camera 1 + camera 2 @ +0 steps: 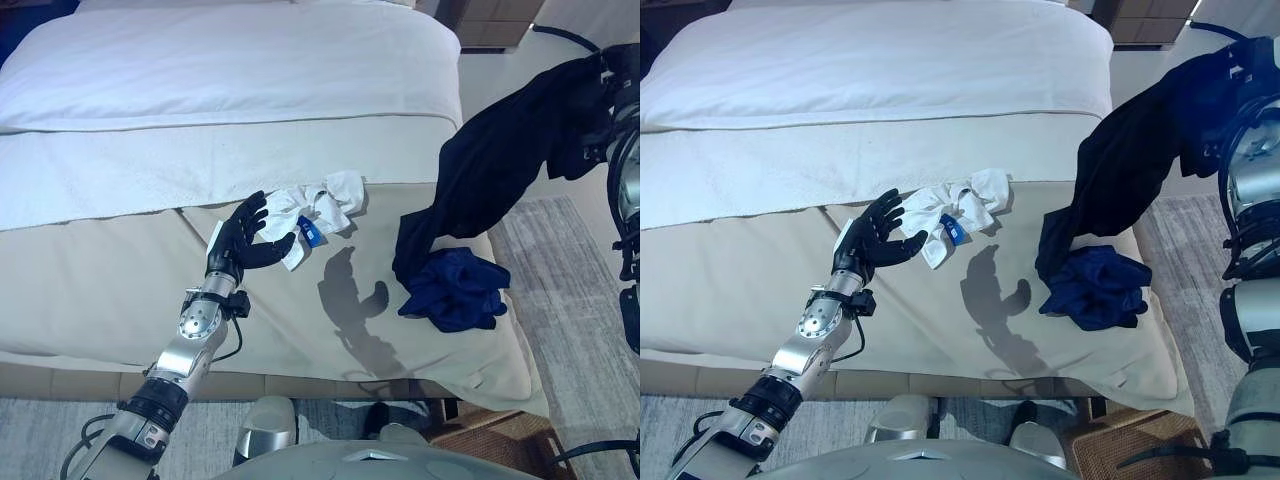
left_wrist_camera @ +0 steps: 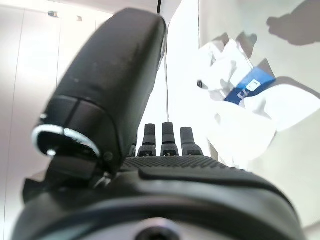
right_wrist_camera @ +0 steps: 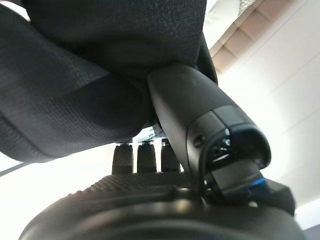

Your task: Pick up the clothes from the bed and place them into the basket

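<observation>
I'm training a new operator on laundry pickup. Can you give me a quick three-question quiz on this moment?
1. True or false: the dark garment hangs from the right hand.
2. Which hand is open beside the white cloth? A) left hand B) right hand
3. Fill in: the lower end of the dark garment lies on the ____.

Key: 1 true; 2 A; 3 bed.
</observation>
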